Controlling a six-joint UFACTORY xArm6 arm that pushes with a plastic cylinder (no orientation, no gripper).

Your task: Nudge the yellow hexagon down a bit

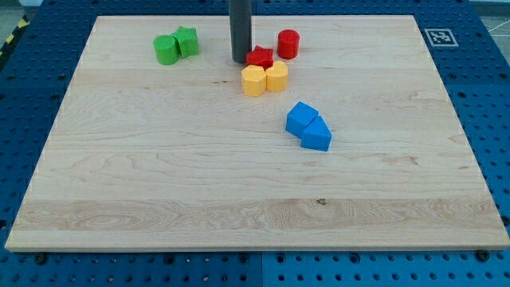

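Note:
Two yellow blocks touch each other near the view's top centre. The left one looks like the yellow hexagon (276, 76); the right yellow block has a less clear shape. A red star-like block (259, 57) sits just above them, touching both. My tip (240, 60) is at the lower end of the dark rod, just left of the red star and above the left yellow block, apart from the hexagon.
A red cylinder (288, 43) stands up and right of the star. Two green blocks (166, 49) (187, 41) touch at the top left. Two blue blocks (301, 118) (316, 134) touch right of centre. The wooden board (159, 175) ends near the view's edges.

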